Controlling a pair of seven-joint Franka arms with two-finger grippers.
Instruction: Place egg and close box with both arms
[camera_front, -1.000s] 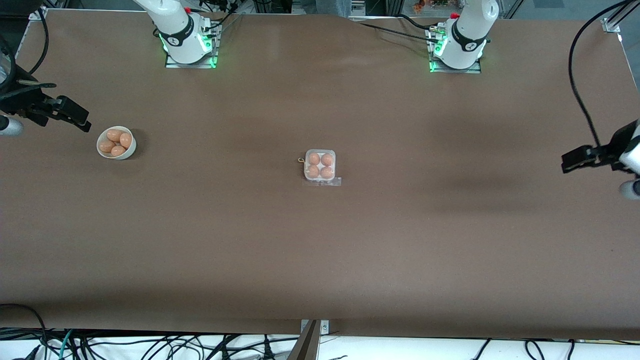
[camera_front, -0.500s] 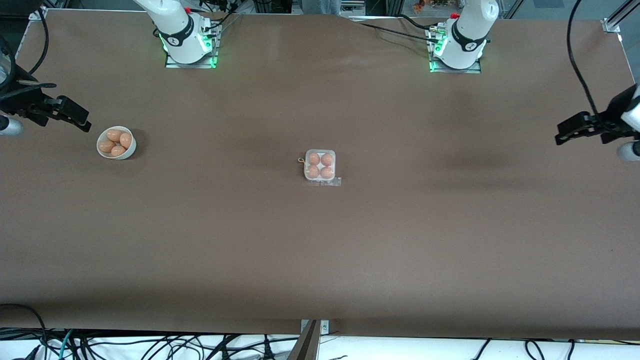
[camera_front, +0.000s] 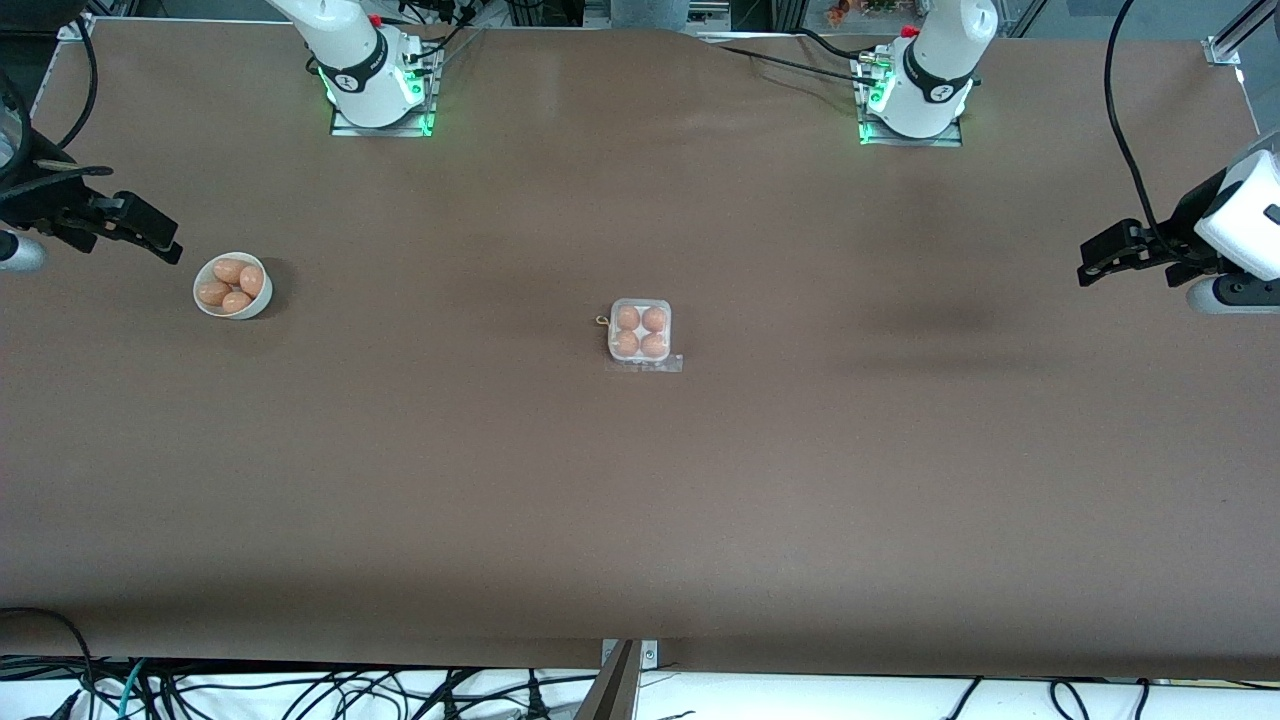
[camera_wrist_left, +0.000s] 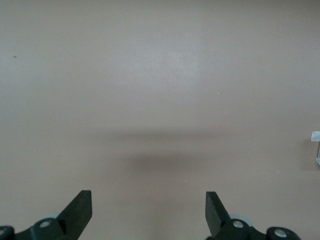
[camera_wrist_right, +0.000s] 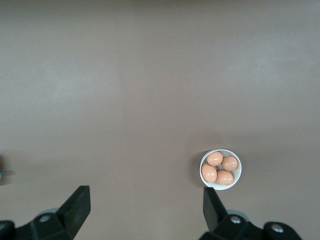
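The clear box (camera_front: 640, 331) sits at the middle of the table with a brown egg (camera_front: 627, 318) in every cell. I cannot tell how its transparent lid lies. A clear flap (camera_front: 650, 365) sticks out on its side nearer the front camera. My right gripper (camera_front: 168, 246) is open and empty, in the air beside the white bowl (camera_front: 263, 304); the right wrist view shows it open (camera_wrist_right: 146, 194). My left gripper (camera_front: 1088, 268) is open and empty over bare table at the left arm's end; the left wrist view shows it open (camera_wrist_left: 148, 196).
The white bowl, also in the right wrist view (camera_wrist_right: 222, 187), holds several brown eggs (camera_front: 230, 272) at the right arm's end of the table. Both arm bases (camera_front: 378, 90) stand along the table edge farthest from the front camera. Cables hang past the edge nearest that camera.
My left gripper has moved toward the middle of the table and toward the bases' edge. The right arm, the box and the bowl have not moved.
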